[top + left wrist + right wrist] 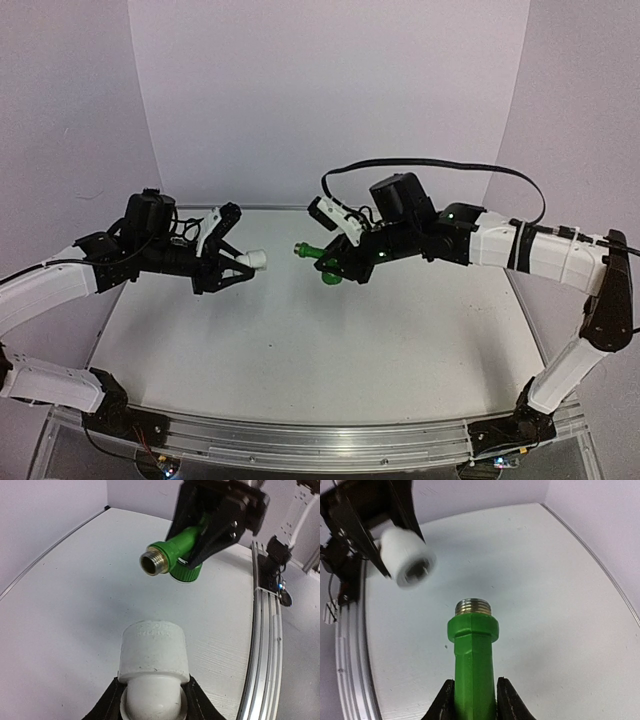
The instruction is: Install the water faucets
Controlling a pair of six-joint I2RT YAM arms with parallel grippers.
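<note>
Not a word, brand or number can be read anywhere from where I stand. The closest thing to lettering is a faint row of raised marks on the collar of the white fitting (152, 652), caught in the left wrist view. They are too small and pale to make out. The green tap (470, 650) shows nothing legible in any view either.
</note>
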